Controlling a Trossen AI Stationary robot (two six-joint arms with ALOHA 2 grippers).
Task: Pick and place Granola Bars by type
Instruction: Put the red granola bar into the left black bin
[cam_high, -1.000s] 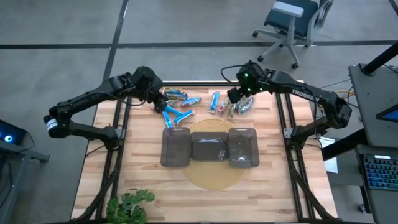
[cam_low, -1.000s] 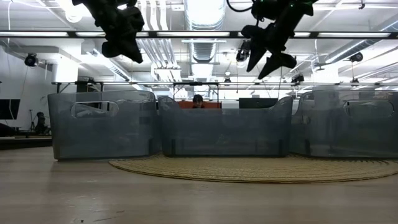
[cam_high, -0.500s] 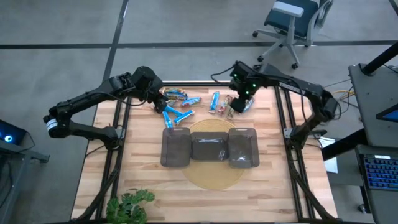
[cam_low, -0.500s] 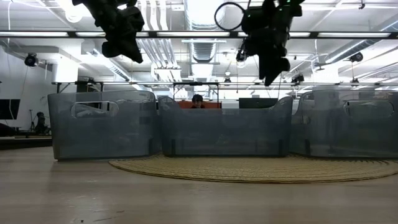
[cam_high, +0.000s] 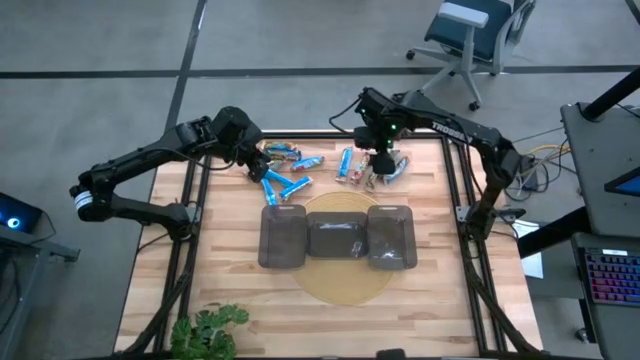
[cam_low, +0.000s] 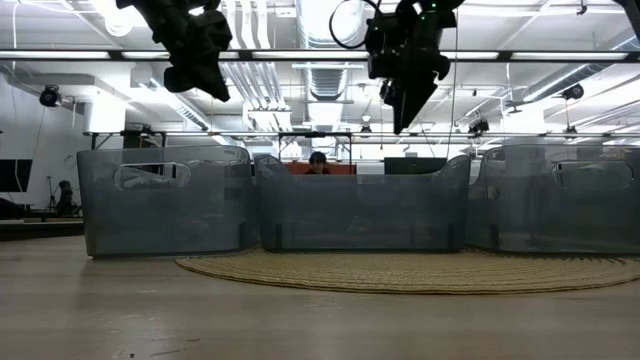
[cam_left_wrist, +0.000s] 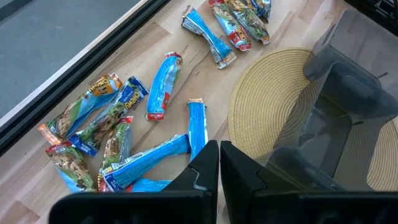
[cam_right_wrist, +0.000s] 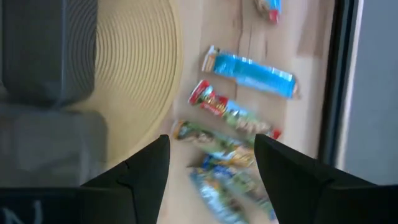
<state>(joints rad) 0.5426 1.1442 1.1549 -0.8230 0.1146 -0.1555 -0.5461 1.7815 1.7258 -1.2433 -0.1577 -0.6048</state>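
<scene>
The right claw (cam_high: 380, 160) hangs with its fingers spread wide and nothing between them, above the Granola Bars (cam_high: 375, 172) of mixed wrappers. These lie near the worktop (cam_high: 440, 290) far edge, close to its black frame rail (cam_right_wrist: 344, 74). Past the claw sit a blue bar (cam_right_wrist: 252, 71) and a red-ended one (cam_right_wrist: 230, 115); the bars nearest its fingers are blurred. Three dark trays (cam_high: 338, 238) stand on a round woven mat (cam_high: 340, 285) on its other side. The left claw (cam_left_wrist: 219, 163), pressed shut and empty, waits above more blue bars (cam_left_wrist: 158, 155); its fingers hide their ends.
</scene>
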